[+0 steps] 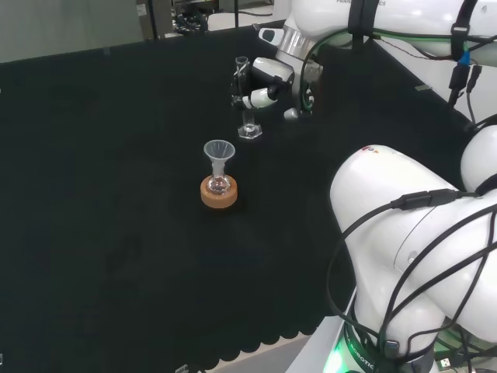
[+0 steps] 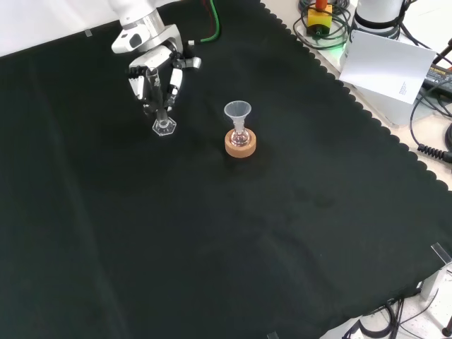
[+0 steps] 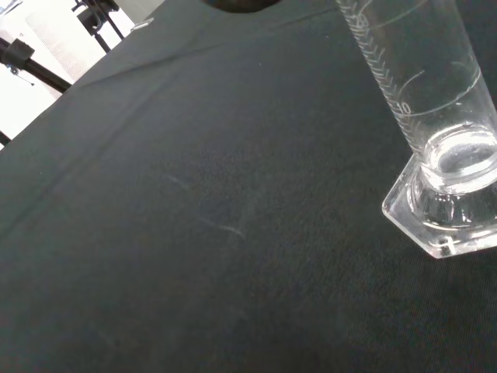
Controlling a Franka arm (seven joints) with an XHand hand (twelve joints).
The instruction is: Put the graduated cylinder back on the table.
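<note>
Black cloth (image 2: 212, 247) covers the bench. Curled fingers of the hand (image 2: 152, 78) grip the upright graduated cylinder (image 2: 162, 116), its hexagonal base above the cloth. Nearby, a funnel (image 2: 237, 111) tops a small flask on a cork ring (image 2: 240, 146).

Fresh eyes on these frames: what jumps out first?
The hand at the top left of the front view, fingers curled round an upright clear graduated cylinder whose six-sided foot is above the black cloth. Next, to its right in that view, a clear funnel sitting in a small flask on a cork ring.
</note>
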